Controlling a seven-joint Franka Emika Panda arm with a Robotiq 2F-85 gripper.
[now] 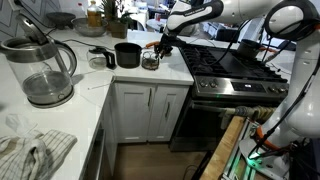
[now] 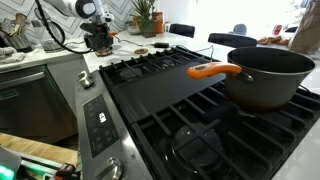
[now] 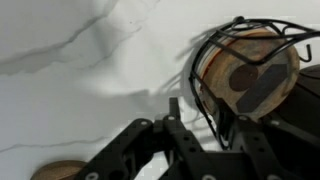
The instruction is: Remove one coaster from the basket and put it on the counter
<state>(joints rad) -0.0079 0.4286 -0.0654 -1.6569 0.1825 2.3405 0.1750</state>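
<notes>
The basket [image 3: 203,62] is a dark wire holder at the upper right of the wrist view, with brownish coasters [image 3: 250,72] stacked inside. It stands on the white counter [image 3: 80,90]. My gripper [image 3: 205,112] hangs right by the basket's near rim. Its fingers are apart and hold nothing, with a wire of the rim between them. Part of a brown disc [image 3: 55,171] lies on the counter at the bottom left edge. In an exterior view the gripper [image 1: 158,48] is just above the basket [image 1: 151,61], next to the black pot [image 1: 127,55]. It also shows far off in an exterior view [image 2: 100,42].
A glass kettle [image 1: 45,72] stands on the counter [image 1: 100,90] at the near corner, with a cloth [image 1: 35,152] in front. The black gas stove [image 1: 235,68] is beside the basket. A large pot [image 2: 265,75] with an orange handle [image 2: 213,71] sits on the stove.
</notes>
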